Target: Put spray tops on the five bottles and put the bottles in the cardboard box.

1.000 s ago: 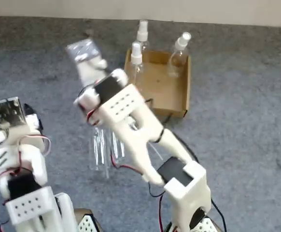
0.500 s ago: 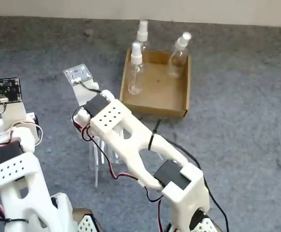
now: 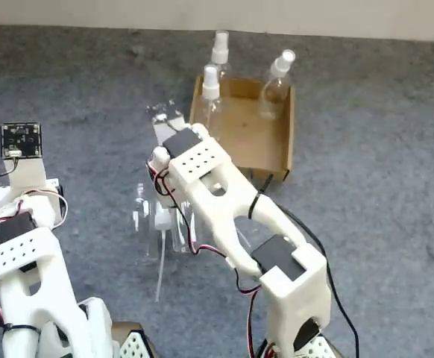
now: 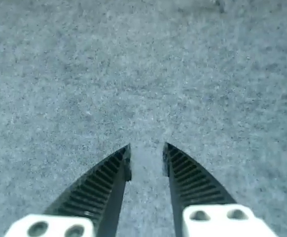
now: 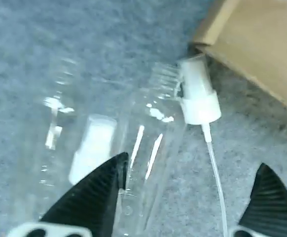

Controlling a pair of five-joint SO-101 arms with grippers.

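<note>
Two clear bottles without tops, one [image 3: 140,218] [image 5: 59,123] beside the other [image 3: 178,227] [image 5: 151,148], lie on the grey carpet left of the cardboard box [image 3: 241,142] [image 5: 254,39]. A white spray top [image 3: 162,221] [image 5: 197,96] with a long thin tube lies against them. My right gripper [image 5: 193,164] hangs open just above these bottles, holding nothing. Two capped bottles [image 3: 210,101] [image 3: 276,80] stand in the box, and a third [image 3: 221,49] stands behind it. My left gripper [image 4: 147,147] is slightly open over bare carpet, well to the left.
The right arm [image 3: 217,194] stretches from the near edge over the bottles, with its wrist close to the box's near left corner. The left arm [image 3: 23,246] stands at the near left. Bare carpet lies right of the box and at the far left.
The right arm swung right and down toward the box, uncovering the two open bottles and the loose spray top. The left arm came down and stretched a little farther from the near edge.
</note>
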